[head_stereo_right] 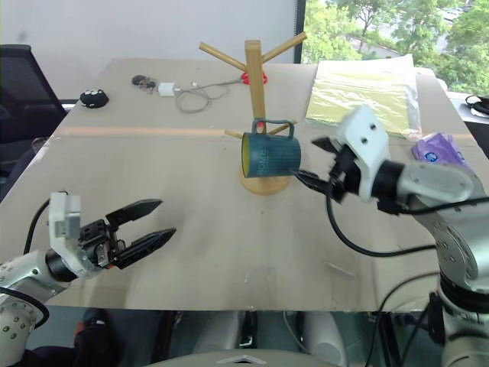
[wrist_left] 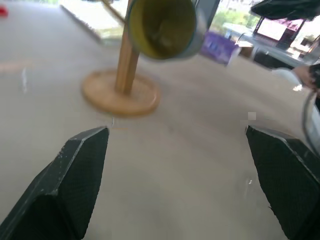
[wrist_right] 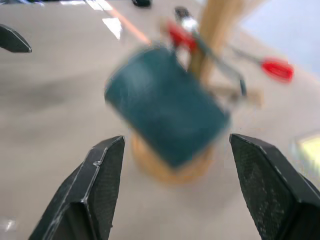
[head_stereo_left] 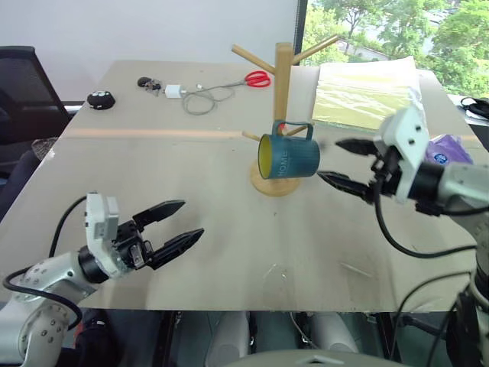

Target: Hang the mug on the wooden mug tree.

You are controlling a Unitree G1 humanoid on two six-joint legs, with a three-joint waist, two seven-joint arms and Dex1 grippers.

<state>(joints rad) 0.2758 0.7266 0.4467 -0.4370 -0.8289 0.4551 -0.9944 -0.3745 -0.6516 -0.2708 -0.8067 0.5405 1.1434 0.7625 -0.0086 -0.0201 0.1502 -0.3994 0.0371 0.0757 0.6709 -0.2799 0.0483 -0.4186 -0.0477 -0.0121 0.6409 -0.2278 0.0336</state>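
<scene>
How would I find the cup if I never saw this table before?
Look for the wooden tree standing in the middle of the table. The cup hangs by its handle from a low branch, tipped sideways. It is blue outside, yellow inside, with pale letters.

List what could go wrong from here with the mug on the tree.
1. The mug hangs by its handle from a low peg of the wooden mug tree, tilted on its side; it may swing or slip off.
2. The right end effector is open just beside the mug; a stray move might knock it loose.
3. The tree's base is small under the off-centre mug, so a bump could tip it.
</scene>
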